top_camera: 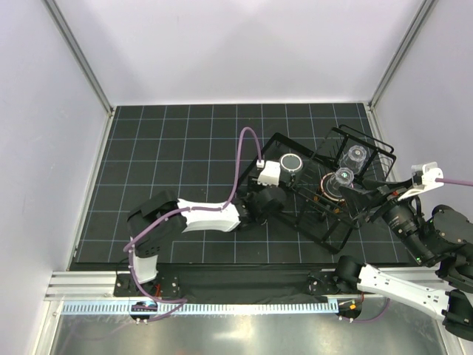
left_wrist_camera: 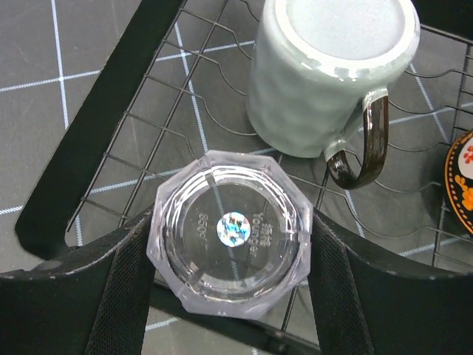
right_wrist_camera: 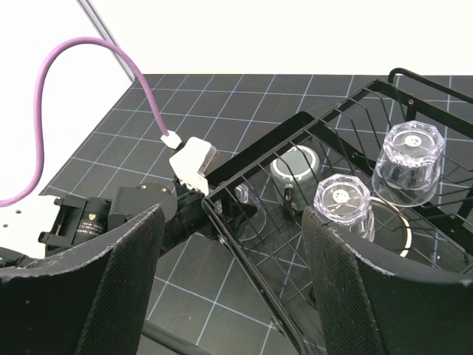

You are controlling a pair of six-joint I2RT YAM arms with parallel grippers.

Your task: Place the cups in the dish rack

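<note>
– Left gripper (left_wrist_camera: 233,255): what is it gripping?
– It is clasping a clear cup (left_wrist_camera: 229,229), upright and mouth down, just inside the rack's (left_wrist_camera: 96,126) left rim beside the grey mug (left_wrist_camera: 325,81). The right gripper (right_wrist_camera: 233,274) is hovering wide and empty, farther off.

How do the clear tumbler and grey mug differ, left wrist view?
The clear tumbler is see-through, the grey mug opaque. Only the mug has a handle. The tumbler sits between the fingers of the left gripper; the mug stands free. Both are upside down in the dish rack.
</note>
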